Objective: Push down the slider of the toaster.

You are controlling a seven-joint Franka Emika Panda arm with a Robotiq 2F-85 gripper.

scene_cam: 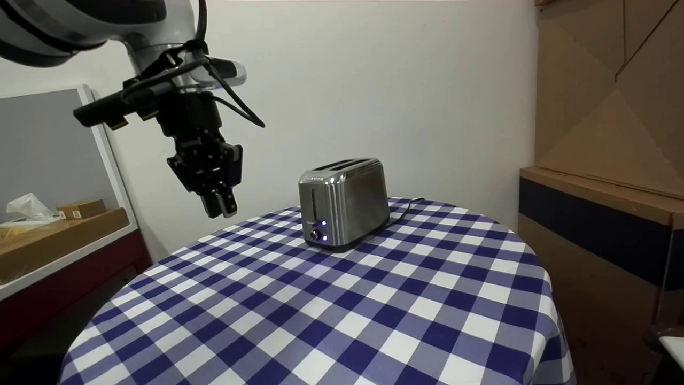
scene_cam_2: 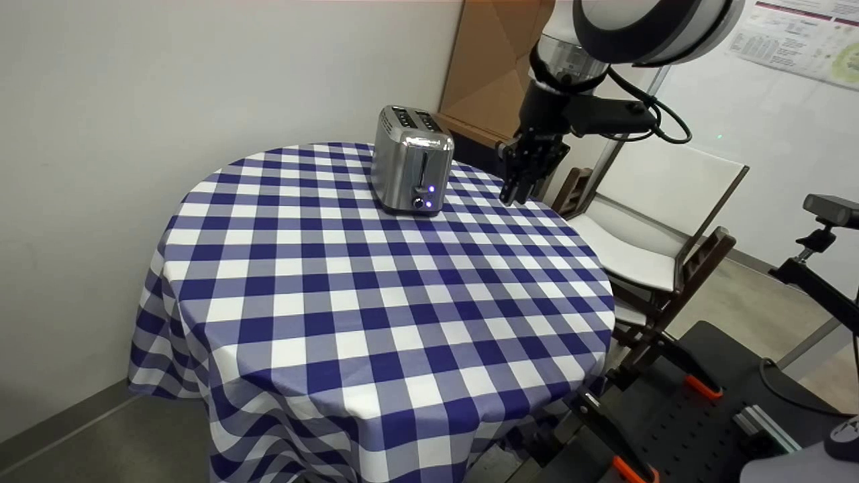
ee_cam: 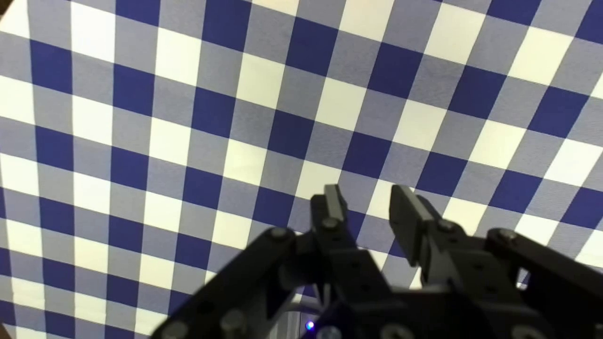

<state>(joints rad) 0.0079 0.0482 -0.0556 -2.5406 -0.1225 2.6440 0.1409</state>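
In the wrist view, toaster cropped below and mostly hidden behind the hand, fingers apart.

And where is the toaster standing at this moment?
In both exterior views the toaster stands on the checked tablecloth, toward its far edge, with the wall behind; in an exterior view the gripper hangs to its right in the picture.
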